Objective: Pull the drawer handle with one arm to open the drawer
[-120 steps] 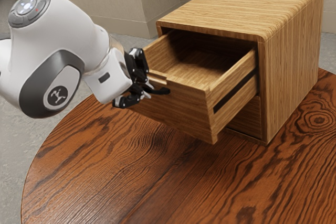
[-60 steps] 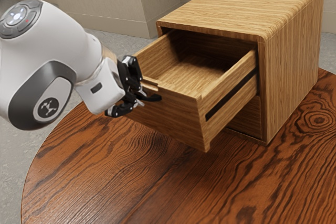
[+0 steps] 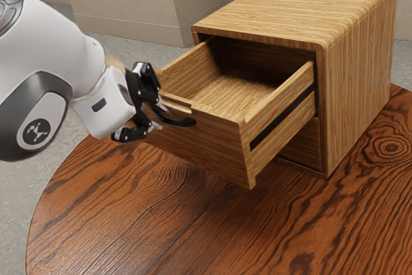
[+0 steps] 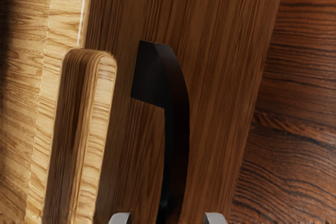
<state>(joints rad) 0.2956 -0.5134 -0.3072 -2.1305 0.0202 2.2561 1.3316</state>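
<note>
At the exterior view's left, the white arm (image 3: 51,82) is being seen further toward that edge than a second ago, and the pincer (image 3: 156,115) is being carried along with it, away from the cabinet. The pincer is being backed open off the black handle (image 3: 177,120), one finger above the bar and one below it. In the wrist view, the handle (image 4: 170,124) is being shown as a bowed dark bar standing off the drawer front (image 4: 226,51), with the grey fingertips (image 4: 119,217) on either side of it and the dark tabletop (image 4: 294,156) beyond the front's edge. The handle's long axis is being held level, running across the width of the drawer front and parallel to the tabletop (image 3: 161,223). The drawer (image 3: 219,117) is being drawn further out than in both earlier frames, so that more of its side wall and floor are being exposed. Its front is being pointed toward the exterior view's left, and its length is being kept in line with the slide, from the arm back into the cabinet (image 3: 351,49), which is being left standing at the exterior view's right, on the tabletop.
</note>
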